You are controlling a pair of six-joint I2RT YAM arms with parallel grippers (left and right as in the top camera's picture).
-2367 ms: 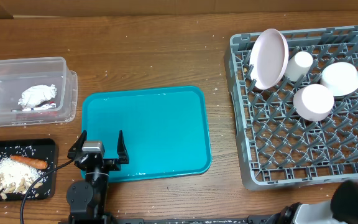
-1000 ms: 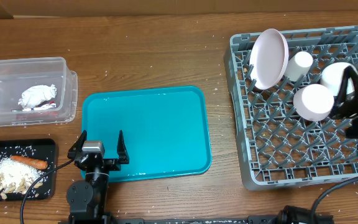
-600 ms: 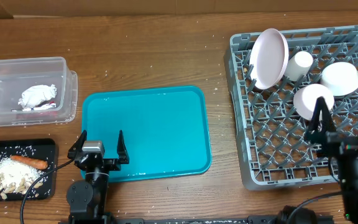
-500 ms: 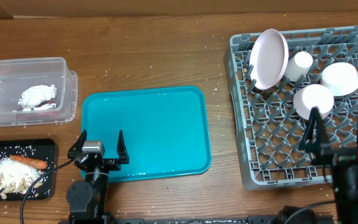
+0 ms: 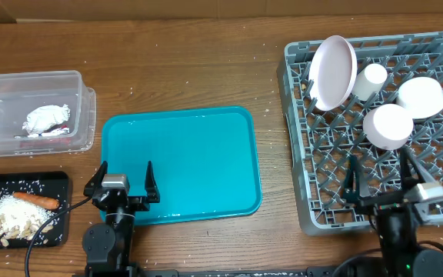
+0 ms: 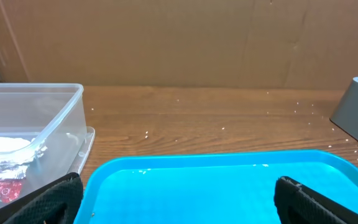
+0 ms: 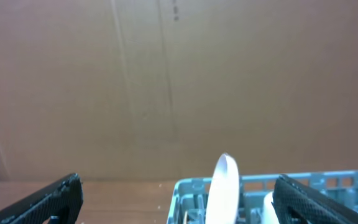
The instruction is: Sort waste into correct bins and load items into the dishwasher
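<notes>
On the wooden surface (image 5: 198, 69), before a cardboard wall (image 6: 166, 43), both pincers stand spread and empty: left pincer (image 5: 125, 171) at the teal tray's (image 5: 198, 161) near edge, right pincer (image 5: 379, 165) over the grey dish rack (image 5: 292, 115) holding plate (image 5: 333, 71), cup (image 5: 373, 79) and bowls (image 5: 388, 125); waste (image 5: 46, 118) lies in the clear tub (image 5: 83, 85) and black tray (image 5: 60, 181).

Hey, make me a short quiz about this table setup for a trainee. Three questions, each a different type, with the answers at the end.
1. True or false: the large plate stands on edge in the grey dish rack.
2. Multiple choice: the carrot lies in A) the clear tub, B) the black tray, C) the teal tray.
3. Short answer: how many pieces of white crockery are in the grey dish rack?
Key: 1 true. 2 B. 3 four: the large plate, a cup and two bowls.
</notes>
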